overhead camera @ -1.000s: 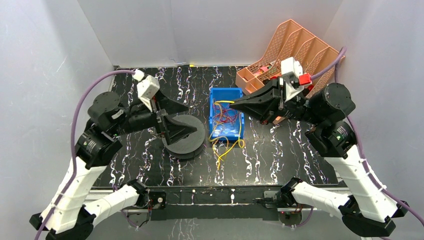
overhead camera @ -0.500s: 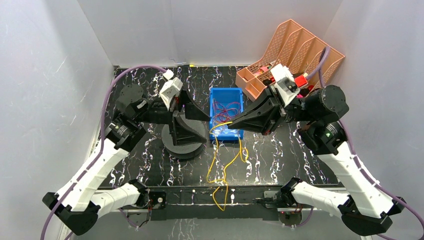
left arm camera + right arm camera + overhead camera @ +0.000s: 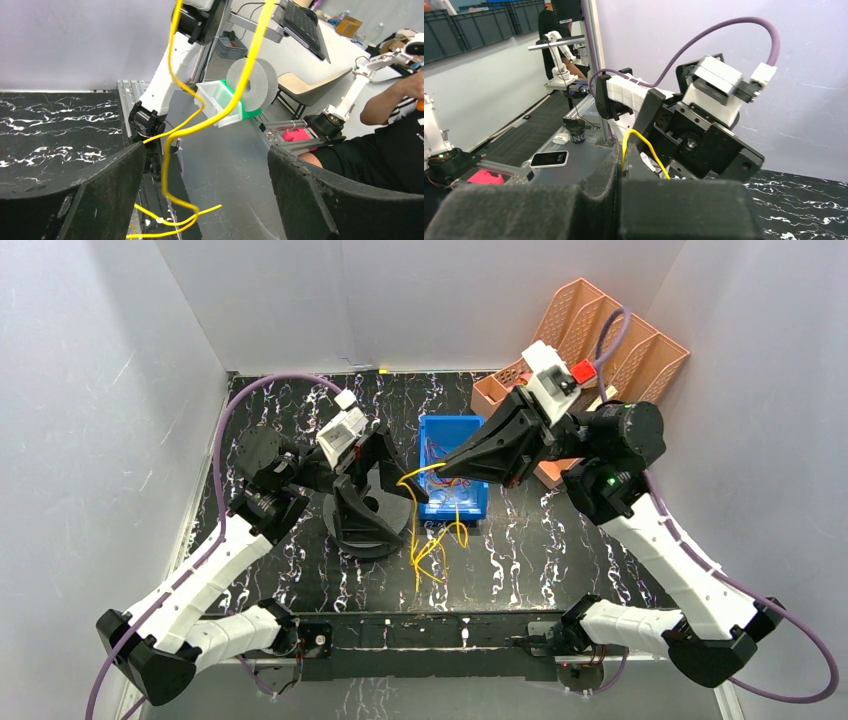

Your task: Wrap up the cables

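Your right pincer [image 3: 440, 468]: clamped on thin yellow cable [image 3: 192, 130], which hangs just beside the blue plastic bin [image 3: 452, 430] toward the table [image 3: 560, 540] | left pincer [image 3: 205, 150]: gaping, cable between, unheld | likely light, limp, slippery: pinch just below right grip.

White-shelled arms [image 3: 195, 585] with round black joints [image 3: 262, 452], purple cords [image 3: 734, 21] behind the wrists, white camera blocks [image 3: 341, 432] above black wedge-shaped gripper fingers [image 3: 320, 200], red cap [image 3: 582, 371] on right's.

Yellow cables [image 3: 418, 558], blue bin [image 3: 452, 421]
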